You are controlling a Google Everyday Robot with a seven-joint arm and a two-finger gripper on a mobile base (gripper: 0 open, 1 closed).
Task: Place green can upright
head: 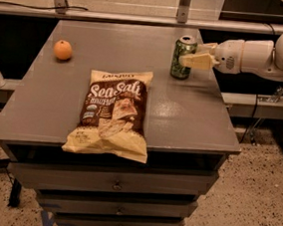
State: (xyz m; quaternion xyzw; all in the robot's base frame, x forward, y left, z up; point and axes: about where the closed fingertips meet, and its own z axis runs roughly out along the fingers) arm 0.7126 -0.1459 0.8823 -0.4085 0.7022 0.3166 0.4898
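The green can (180,59) stands upright on the grey table (181,114), near its back right edge, with its silver top showing. My gripper (191,53) reaches in from the right on a white arm and is opening around the can's right side. One pale finger (199,61) lies across the can's front and the other runs behind it.
A large sea salt chip bag (112,113) lies flat at the table's front middle, overhanging the front edge. An orange fruit (63,50) sits at the back left. Drawers are below the tabletop, and a metal rail runs behind the table.
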